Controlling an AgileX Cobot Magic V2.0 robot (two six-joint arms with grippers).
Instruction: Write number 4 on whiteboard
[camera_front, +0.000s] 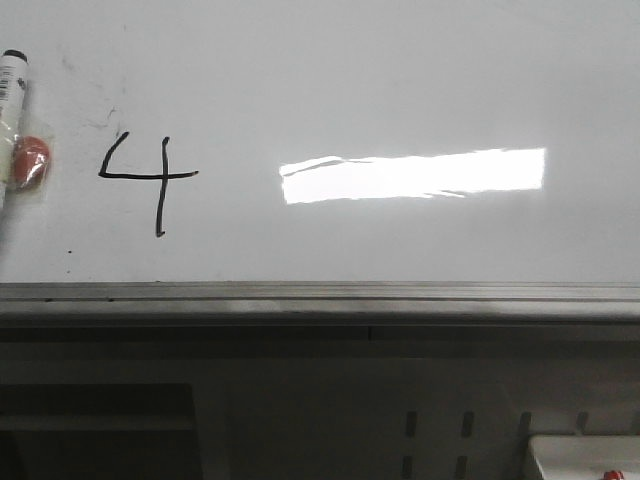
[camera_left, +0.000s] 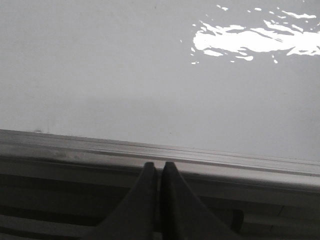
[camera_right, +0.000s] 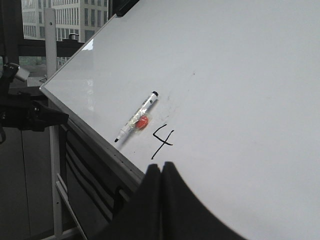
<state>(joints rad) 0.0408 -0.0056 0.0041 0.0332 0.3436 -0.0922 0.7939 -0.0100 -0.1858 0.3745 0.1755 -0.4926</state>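
**Whiteboard carries a finished 4; both grippers closed and empty**

Whiteboard (camera_front: 400, 80) shows the number 4 (camera_front: 150, 180) drawn in thin black line: a slanted stroke, a crossbar and a stem. From the right wrist camera the figure (camera_right: 163, 141) sits well beyond the tips of the right gripper (camera_right: 161, 167), a little way up the board from its metal edge strip (camera_front: 320, 295). A marker pen (camera_right: 136, 116) lies on the board further out from those tips, past the figure, with a small red blob (camera_right: 142, 123) touching its side. The right fingers are pressed together with nothing between them. The left gripper (camera_left: 160, 167) is likewise pressed together and empty, its tips over the edge strip (camera_left: 160, 152), with bare board and a glare patch (camera_left: 255, 40) beyond them.

By the look of it the writing is done and the pen set down, so little remains but to stay clear.

Risks from here, as I judge them:
- The right fingers sit well back from the fresh ink. A long move forward across the board could drag through the stem and smear it.
- The pen lies loose on the board. A nudge from either arm could roll it across the figure or off the edge.
- The left tips are near the metal strip; a low sweep could catch on it.
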